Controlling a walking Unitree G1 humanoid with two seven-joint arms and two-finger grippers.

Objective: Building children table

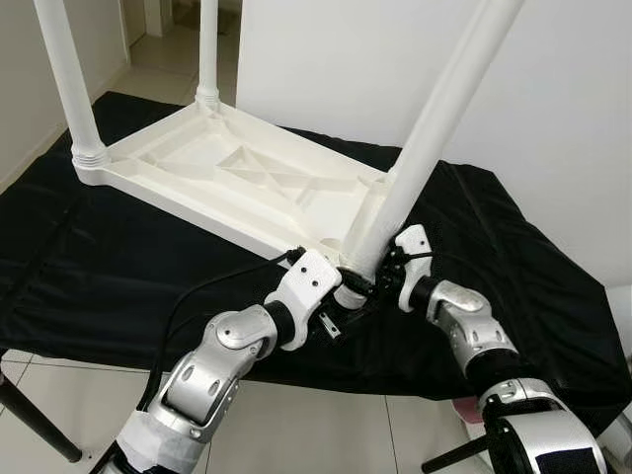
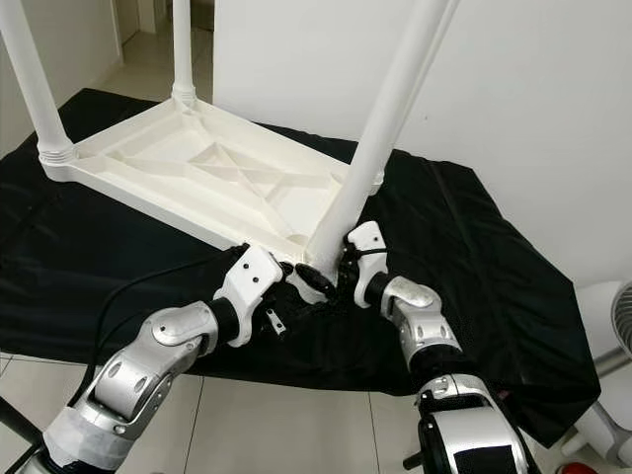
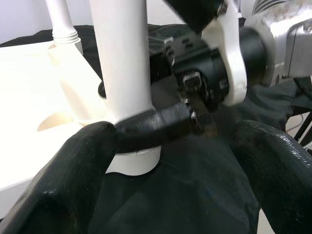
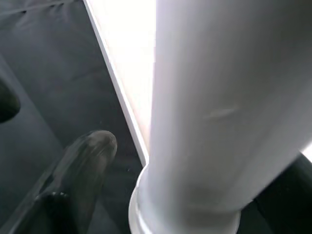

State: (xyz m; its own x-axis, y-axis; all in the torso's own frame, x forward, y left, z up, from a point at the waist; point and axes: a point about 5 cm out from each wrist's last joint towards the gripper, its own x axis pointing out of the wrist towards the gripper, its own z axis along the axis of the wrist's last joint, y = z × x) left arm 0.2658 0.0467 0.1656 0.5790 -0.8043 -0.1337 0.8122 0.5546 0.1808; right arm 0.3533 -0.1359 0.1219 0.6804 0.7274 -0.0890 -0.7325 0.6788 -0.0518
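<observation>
The white plastic table (image 1: 227,173) lies upside down on a black cloth (image 1: 99,267). Two legs (image 1: 64,79) (image 1: 207,49) stand in its far corners. A third white leg (image 1: 425,128) leans at the near corner, with its threaded base (image 3: 134,163) at the socket. My right gripper (image 1: 377,275) is open around this leg just above the base; one of its fingers (image 3: 156,127) wraps around it. My left gripper (image 1: 344,296) is open beside the same base, and its left finger (image 3: 63,180) is close to the leg.
The cloth covers a low stand whose near edge runs right under my arms, above the tiled floor (image 1: 296,434). A white wall panel (image 1: 326,59) rises behind the table. A white fan (image 2: 617,326) stands at the far right.
</observation>
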